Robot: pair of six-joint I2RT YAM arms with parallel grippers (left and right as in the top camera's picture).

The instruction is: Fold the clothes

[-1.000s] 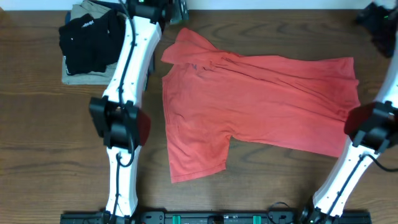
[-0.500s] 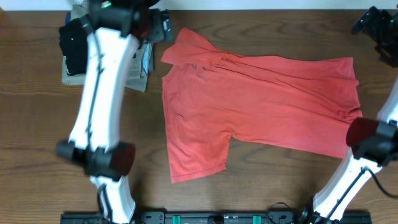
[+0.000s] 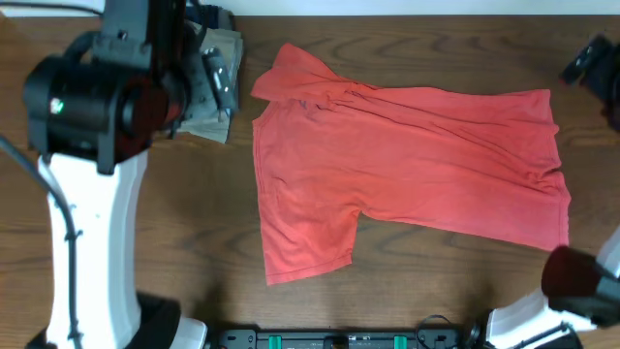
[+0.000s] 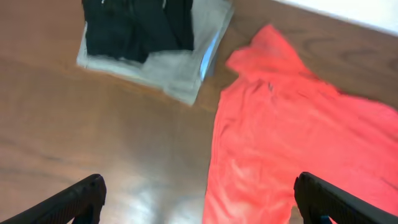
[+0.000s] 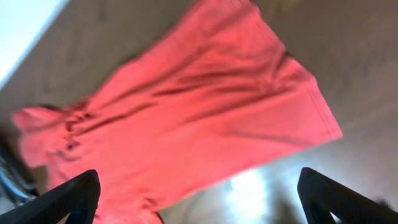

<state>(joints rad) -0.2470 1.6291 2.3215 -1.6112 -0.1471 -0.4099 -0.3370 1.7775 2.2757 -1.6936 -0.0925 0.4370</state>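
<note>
Surface: a dark wooden table (image 3: 194,213) with a pale strip of wall along the top edge of the overhead view.

Item under task: the coral-red T-shirt (image 3: 407,165) lies across the centre and right of the overhead frame. It is spread out in a single layer and creased, with the collar end at upper left and the hem at the right. One sleeve points to the lower centre. I see no lettering in any view, so I judge it lies chest down. No fold is made yet.

Set aside: the black garment (image 4: 137,28) rests on the khaki trousers (image 4: 186,74) at the upper left of the left wrist view. They sit near the collar, with bare wood between. I judge this to be a pile kept out of the working area.

Left gripper (image 4: 199,199): fingers spread wide, nothing between them, held high above the shirt's collar side.

Right gripper (image 5: 198,186): likewise spread wide and empty, high over the hem end.

Assessment: both arms stand off so that I can survey the cloth before choosing corners to pinch.
</note>
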